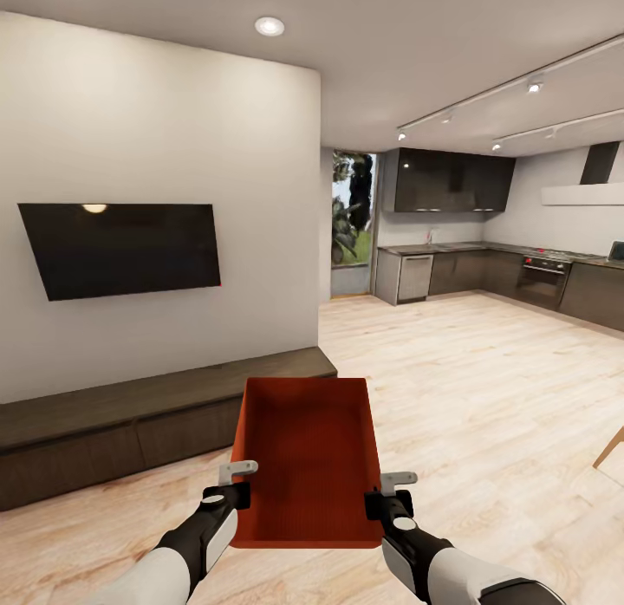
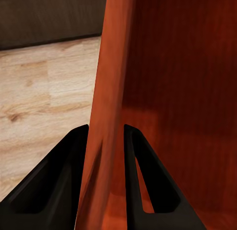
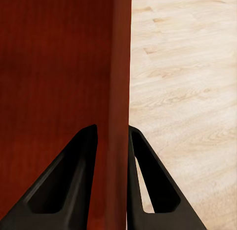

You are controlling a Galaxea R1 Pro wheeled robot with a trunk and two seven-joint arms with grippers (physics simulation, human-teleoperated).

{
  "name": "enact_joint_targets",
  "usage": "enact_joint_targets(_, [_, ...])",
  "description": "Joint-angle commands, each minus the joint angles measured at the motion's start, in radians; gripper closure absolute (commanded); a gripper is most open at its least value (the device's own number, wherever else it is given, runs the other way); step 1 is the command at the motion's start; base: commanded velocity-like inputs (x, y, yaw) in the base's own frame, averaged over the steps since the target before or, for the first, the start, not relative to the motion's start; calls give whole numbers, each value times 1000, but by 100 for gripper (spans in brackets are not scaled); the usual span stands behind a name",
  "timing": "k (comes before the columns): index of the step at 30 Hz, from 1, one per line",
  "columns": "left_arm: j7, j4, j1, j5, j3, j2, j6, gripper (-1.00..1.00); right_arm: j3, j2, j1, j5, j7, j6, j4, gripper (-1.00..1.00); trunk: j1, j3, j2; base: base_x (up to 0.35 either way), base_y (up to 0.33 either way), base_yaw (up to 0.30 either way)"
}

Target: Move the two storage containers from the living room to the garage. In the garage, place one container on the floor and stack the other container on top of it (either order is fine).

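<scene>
I carry an orange-red storage container (image 1: 310,462), open-topped and empty, in front of me over the light wood floor of the living room. My left gripper (image 1: 240,482) is shut on its left wall, and my right gripper (image 1: 387,492) is shut on its right wall. In the left wrist view the two black fingers (image 2: 59,185) pinch the thin orange wall (image 2: 106,116) between them. From the right wrist, the black fingers (image 3: 153,185) clamp the container's other wall (image 3: 116,91), with plank floor beyond.
A long dark low cabinet (image 1: 130,414) runs along the white wall at left under a wall-mounted black TV (image 1: 121,248). Open plank floor (image 1: 468,371) leads ahead to a dark kitchen (image 1: 485,276). A wooden leg (image 1: 609,447) juts in at the right edge.
</scene>
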Motion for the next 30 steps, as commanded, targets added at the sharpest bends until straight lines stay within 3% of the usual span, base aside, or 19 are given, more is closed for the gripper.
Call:
enact_joint_targets(1, [4, -4, 0, 11, -13, 0, 5, 100, 7, 0, -1, -23, -4, -5, 4, 100, 0, -2, -1, 0, 0, -6])
enact_joint_targets(7, [4, -3, 0, 11, -13, 0, 5, 100, 7, 0, -1, -23, -4, -7, 4, 100, 0, -2, -1, 0, 0, -150])
enact_joint_targets(30, [3, -3, 0, 11, -13, 0, 5, 100, 7, -1, -1, -23, -3, -8, 4, 100, 0, -2, -1, 0, 0, -278])
